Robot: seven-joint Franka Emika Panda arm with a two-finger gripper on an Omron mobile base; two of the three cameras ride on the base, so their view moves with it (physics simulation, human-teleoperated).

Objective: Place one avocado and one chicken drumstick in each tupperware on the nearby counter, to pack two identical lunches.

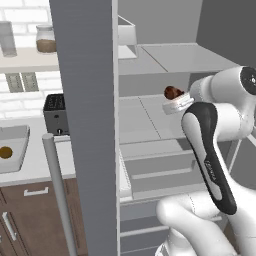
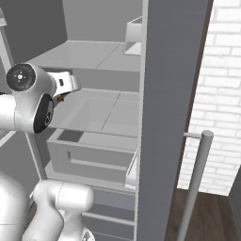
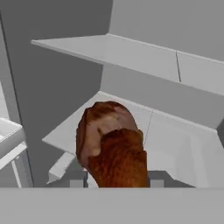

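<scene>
One drumstick (image 3: 113,144), the dark reddish-brown one, sits in the claw (image 3: 114,183): the hand view has it right up against the camera, its fat end forward and its lower part down between the two dark tips, so the claw is closed on it. From the left base view the same drumstick shows as a small brown lump at the end of the white arm (image 1: 212,150), held inside the open fridge, above the middle shelf (image 1: 145,117) and near that shelf's right side. It appears lifted off the shelf rather than resting on it, though the contact is hard to judge.

Outward from there, the fridge door (image 1: 85,125) stands open between the arm and the worktop (image 1: 35,167). At the worktop's left edge lies a shallow grey tray (image 1: 17,145) with a small olive-brown roundish thing (image 1: 6,152) in it, probably an avocado.

As a judgement, the task is partway through: one tray seems to have its avocado, and this drumstick has yet to be carried out of the fridge and across to a tray. The other tray, avocado and drumstick cannot be accounted for.
</scene>
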